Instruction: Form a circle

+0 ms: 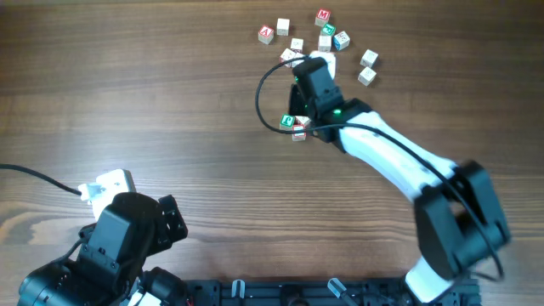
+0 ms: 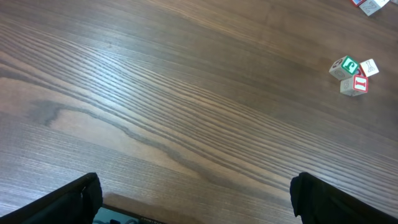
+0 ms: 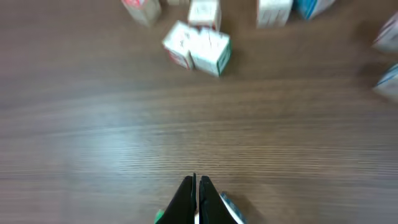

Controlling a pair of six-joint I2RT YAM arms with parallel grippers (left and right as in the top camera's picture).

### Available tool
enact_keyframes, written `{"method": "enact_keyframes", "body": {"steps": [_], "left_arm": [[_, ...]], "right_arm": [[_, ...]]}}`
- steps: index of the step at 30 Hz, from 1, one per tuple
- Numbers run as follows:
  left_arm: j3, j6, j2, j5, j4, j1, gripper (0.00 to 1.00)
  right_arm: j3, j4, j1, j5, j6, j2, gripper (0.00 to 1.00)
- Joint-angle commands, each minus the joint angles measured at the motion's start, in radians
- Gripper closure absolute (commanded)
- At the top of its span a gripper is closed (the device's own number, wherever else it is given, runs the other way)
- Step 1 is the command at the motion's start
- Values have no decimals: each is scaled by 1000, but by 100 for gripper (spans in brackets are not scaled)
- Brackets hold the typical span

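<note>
The circle [image 1: 293, 127] is a small clump of letter cubes in mid-table: a green-faced cube [image 2: 346, 66], a plain one [image 2: 369, 67] and a red-faced one [image 2: 354, 84], all touching. My right gripper [image 1: 306, 68] is at the clump, short of the loose scatter. In the right wrist view the right gripper [image 3: 196, 185] is shut with nothing between its fingers, its tips right by the clump's cubes [image 3: 198, 48]. My left gripper [image 2: 196, 205] stands open, wide and empty, over bare table near the front left.
Several loose cubes [image 1: 323, 34] lie scattered at the back of the table, beyond the right gripper. A black cable [image 1: 265, 93] loops off the right arm beside the clump. The left arm [image 1: 119, 246] sits at the front left corner.
</note>
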Motion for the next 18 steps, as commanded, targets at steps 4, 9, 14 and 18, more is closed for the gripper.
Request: {"method": "enact_keyframes", "body": {"steps": [4, 9, 14, 18], "left_arm": [[-4, -13, 2, 1, -1, 1, 0], [-4, -13, 2, 1, -1, 1, 0], [-4, -13, 2, 1, -1, 1, 0], [-4, -13, 2, 1, -1, 1, 0]], "right_arm": [[24, -143, 2, 36, -6, -238, 66], [24, -272, -1, 37, -3, -368, 31], [24, -414, -1, 53, -5, -479, 1], [24, -497, 0, 51, -10, -541, 0]]}}
